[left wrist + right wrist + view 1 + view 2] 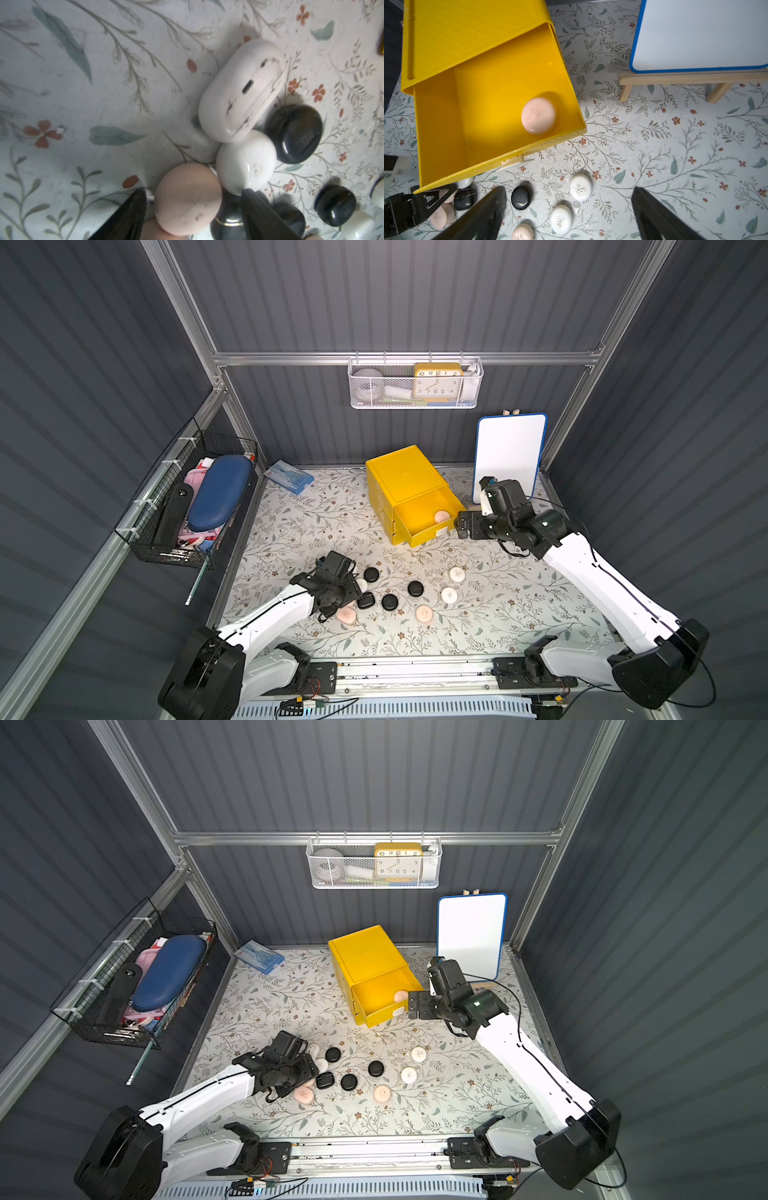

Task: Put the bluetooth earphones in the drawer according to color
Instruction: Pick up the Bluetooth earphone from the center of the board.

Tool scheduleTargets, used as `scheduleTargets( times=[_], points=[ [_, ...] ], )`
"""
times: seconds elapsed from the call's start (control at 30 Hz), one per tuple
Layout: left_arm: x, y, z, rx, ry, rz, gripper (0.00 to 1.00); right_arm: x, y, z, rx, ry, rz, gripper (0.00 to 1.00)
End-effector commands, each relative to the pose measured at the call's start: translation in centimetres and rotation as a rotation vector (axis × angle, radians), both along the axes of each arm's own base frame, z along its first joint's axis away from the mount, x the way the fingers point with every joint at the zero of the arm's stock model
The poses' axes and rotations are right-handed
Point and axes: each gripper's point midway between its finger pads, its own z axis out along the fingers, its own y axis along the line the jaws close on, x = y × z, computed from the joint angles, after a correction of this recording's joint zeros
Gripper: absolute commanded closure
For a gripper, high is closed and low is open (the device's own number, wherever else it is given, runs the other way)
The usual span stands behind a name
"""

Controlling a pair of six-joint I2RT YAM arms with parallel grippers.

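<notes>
Left gripper (194, 191), three-quarters open, straddles 1 pale pink pebble-shaped plastic case (187, 204), unclamped; centre it, excluding the glossy black case (226, 220); right gripper (462, 526): wide open, empty, beside yellow plastic drawer (424, 534).

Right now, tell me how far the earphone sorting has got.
Done: one pink earphone case lies in the open yellow drawer. In hand: the left hand straddles a pink case in the pile, not gripping yet; the right hand is open and empty beside the drawer. Left: black cases, white cases and other pink cases on the table.
</notes>
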Motion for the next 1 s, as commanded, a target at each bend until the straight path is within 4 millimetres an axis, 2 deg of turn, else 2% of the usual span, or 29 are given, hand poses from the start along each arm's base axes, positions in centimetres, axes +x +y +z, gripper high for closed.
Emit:
scheduleTargets(
  times=[0.0, 0.13, 0.3, 0.37, 0.5, 0.77, 0.97],
  points=[
    [-0.8, 0.5, -0.4, 0.08, 0.048, 0.022, 0.24, 0.0, -0.8, 0.0, -0.001, -0.017, -0.041, 0.01],
    [-1.5, 0.2, -1.6, 0.159, 0.087, 0.005, 0.26, 0.0, -1.0, -0.5, -0.006, -0.009, -0.047, 0.01],
    [-1.8, 0.7, -2.9, 0.251, 0.13, 0.016, 0.28, -0.2, -1.5, -1.1, -0.019, -0.004, -0.058, 0.01],
    [-1.8, 0.9, -3.3, 0.269, 0.136, 0.017, 0.35, -0.5, -1.9, -0.9, -0.016, -0.016, -0.062, 0.01],
    [-1.5, 0.8, -3.5, 0.274, 0.132, 0.02, 0.4, -0.9, -2.3, -1.0, -0.017, -0.021, -0.069, 0.01],
    [-1.3, 0.8, -3.7, 0.296, 0.143, 0.013, 0.42, -1.5, -3.4, -2.0, -0.039, -0.002, -0.097, 0.01],
    [-0.9, 0.8, -3.0, 0.318, 0.137, 0.007, 0.45, -1.8, -3.9, -2.8, -0.05, 0.005, -0.118, 0.01]
  ],
)
